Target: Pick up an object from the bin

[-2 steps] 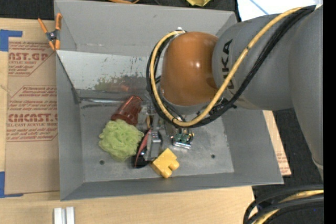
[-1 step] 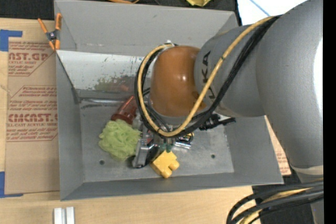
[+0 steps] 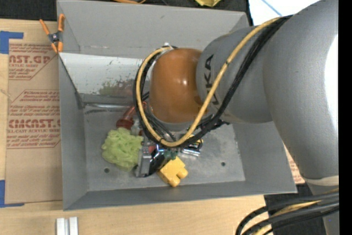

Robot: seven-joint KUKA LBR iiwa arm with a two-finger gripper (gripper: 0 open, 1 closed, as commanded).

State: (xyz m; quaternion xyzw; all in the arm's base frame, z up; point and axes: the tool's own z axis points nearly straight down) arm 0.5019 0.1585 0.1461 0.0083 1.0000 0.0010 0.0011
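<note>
Evidently the arm stands low in the grey metal bin [image 3: 231, 165], its orange wrist cover [image 3: 173, 85] masking the tool from above. The gripper [image 3: 147, 161] sits at the floor between a lumpy green wad [image 3: 122, 147] and a yellow plastic block [image 3: 173, 172], close against both. I cannot tell whether the jaws are spread or pressed together. The sloped walls probably gathered these pieces together.

One green fuzzy lump [image 3: 122, 147], one yellow block [image 3: 173, 173], one red piece [image 3: 127, 117]
</note>
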